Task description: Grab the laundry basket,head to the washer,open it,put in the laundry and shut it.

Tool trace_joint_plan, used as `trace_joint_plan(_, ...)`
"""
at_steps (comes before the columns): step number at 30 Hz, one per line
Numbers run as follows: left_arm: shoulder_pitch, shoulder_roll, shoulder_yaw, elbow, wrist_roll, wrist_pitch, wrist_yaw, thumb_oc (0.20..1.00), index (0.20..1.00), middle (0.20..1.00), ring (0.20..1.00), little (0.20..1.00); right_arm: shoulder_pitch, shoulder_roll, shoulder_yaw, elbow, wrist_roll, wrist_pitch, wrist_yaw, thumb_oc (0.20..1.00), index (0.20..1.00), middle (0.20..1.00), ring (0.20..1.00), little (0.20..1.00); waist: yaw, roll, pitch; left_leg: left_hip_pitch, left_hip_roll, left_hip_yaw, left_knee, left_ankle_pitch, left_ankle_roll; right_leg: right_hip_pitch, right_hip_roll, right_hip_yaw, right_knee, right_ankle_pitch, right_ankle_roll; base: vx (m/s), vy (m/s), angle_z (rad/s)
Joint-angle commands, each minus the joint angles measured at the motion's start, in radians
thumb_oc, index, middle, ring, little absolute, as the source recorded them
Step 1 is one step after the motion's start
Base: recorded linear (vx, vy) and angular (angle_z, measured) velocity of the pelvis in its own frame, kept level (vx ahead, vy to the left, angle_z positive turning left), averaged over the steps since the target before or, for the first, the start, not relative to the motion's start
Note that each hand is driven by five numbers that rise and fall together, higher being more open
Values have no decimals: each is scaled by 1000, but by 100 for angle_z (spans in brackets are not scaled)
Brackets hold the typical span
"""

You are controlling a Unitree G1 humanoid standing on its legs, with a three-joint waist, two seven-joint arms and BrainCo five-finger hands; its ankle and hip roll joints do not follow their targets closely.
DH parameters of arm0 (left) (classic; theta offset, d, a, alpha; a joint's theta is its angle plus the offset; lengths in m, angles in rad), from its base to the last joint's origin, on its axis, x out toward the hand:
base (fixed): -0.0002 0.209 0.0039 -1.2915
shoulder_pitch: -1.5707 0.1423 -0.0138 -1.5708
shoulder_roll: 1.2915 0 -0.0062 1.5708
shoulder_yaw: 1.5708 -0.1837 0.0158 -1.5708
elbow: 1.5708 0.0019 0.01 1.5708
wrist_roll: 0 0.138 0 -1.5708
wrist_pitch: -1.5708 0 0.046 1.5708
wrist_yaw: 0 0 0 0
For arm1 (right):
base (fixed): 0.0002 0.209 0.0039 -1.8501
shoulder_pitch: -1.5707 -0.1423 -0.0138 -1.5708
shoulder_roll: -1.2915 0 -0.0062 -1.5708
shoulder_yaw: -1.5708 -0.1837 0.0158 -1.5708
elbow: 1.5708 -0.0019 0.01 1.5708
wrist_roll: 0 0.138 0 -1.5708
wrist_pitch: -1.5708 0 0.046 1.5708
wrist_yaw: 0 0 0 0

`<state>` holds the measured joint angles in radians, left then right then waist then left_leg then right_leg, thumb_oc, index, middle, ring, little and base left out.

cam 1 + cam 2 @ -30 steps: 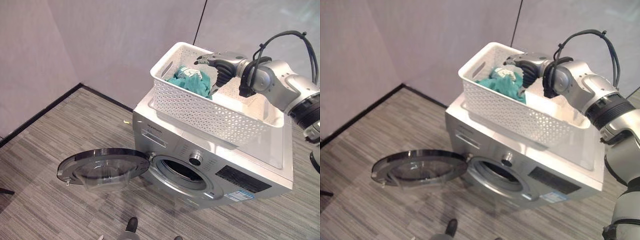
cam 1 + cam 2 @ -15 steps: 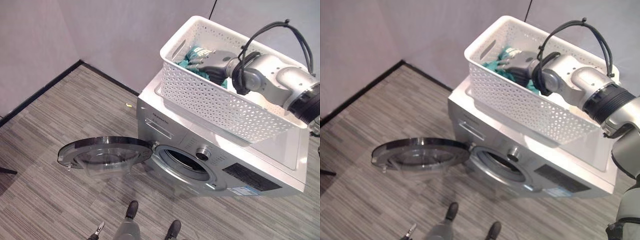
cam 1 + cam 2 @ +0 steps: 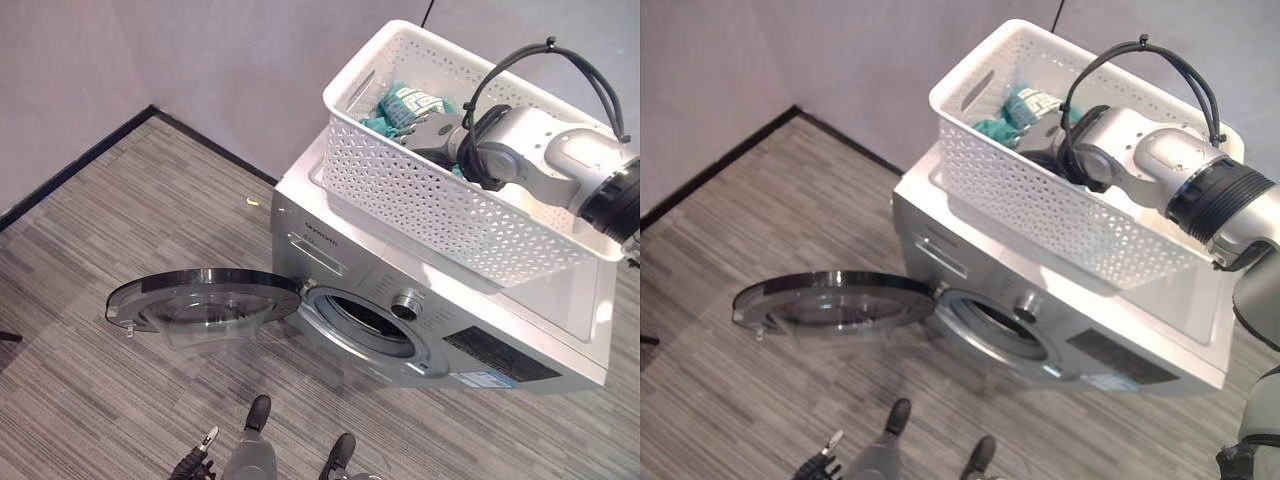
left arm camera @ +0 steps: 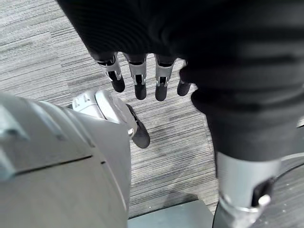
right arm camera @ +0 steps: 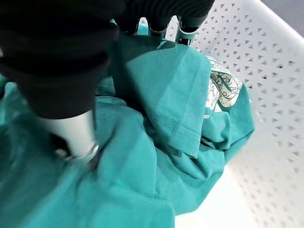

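Note:
A white perforated laundry basket (image 3: 420, 190) stands on top of the silver washer (image 3: 330, 240). Teal laundry (image 3: 410, 103) lies bunched at its far end. My right hand (image 3: 437, 135) reaches down inside the basket. In the right wrist view its fingers (image 5: 184, 32) and thumb (image 5: 71, 128) press into the teal laundry (image 5: 161, 123), with the cloth lying between them, not yet pinched. The washer's round door (image 3: 200, 305) is swung wide to the left, and the drum opening (image 3: 365, 322) shows dark. My left hand (image 4: 140, 80) hangs low over the floor with straight fingers, holding nothing.
The washer stands near a grey wall with a black skirting (image 3: 70, 170) along its foot. Striped grey floor (image 3: 120, 400) lies in front of the washer and under the door. A small scrap (image 3: 250, 202) lies on the floor by the wall.
My right hand has come from above the basket down into it and sunk onto the teal laundry. The camera has shifted slightly; basket, washer and door stay put.

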<state>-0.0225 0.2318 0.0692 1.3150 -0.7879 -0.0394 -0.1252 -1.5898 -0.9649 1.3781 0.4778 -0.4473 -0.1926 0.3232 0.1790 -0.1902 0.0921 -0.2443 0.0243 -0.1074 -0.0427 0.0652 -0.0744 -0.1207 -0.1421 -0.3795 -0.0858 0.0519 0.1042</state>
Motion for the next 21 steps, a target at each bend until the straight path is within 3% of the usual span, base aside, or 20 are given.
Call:
trace_joint_plan(1,-11,-2,26,48,-21,3,10,1000,1000,1000,1000,1000,-64,-1,22,53,-22,37,-22,200,200,200,200,200,21,0,11,-1,-20,25,-45,18,16,33,-96,10,-1,98,88,-13,-3,-11)
trace_joint_plan(5,-13,-6,32,53,-15,0,19,1000,1000,1000,1000,1000,-50,-3,-28,82,-29,50,-62,200,200,200,200,200,16,11,8,-1,-22,27,-45,23,18,31,-99,12,-1,103,88,-9,4,-4)
trace_joint_plan(10,-18,-9,10,42,-1,-32,49,1000,1000,1000,1000,1000,111,29,-380,258,149,120,-214,200,200,200,200,200,19,34,-11,19,-21,33,-45,17,17,52,-102,9,-1,99,90,0,0,0)
trace_joint_plan(15,-16,-14,-30,15,3,-46,55,1000,1000,1000,1000,1000,154,54,-556,377,231,150,-298,200,200,200,200,200,21,46,-61,48,-22,23,-45,16,11,95,-104,-10,-1,83,85,9,-22,0)
trace_joint_plan(21,-21,-27,-161,-56,74,-70,74,1000,1000,1000,1000,1000,142,130,-795,515,548,148,-440,200,200,200,200,200,23,66,-106,87,-17,10,-45,12,6,144,-92,-21,-1,60,73,-4,-26,6)
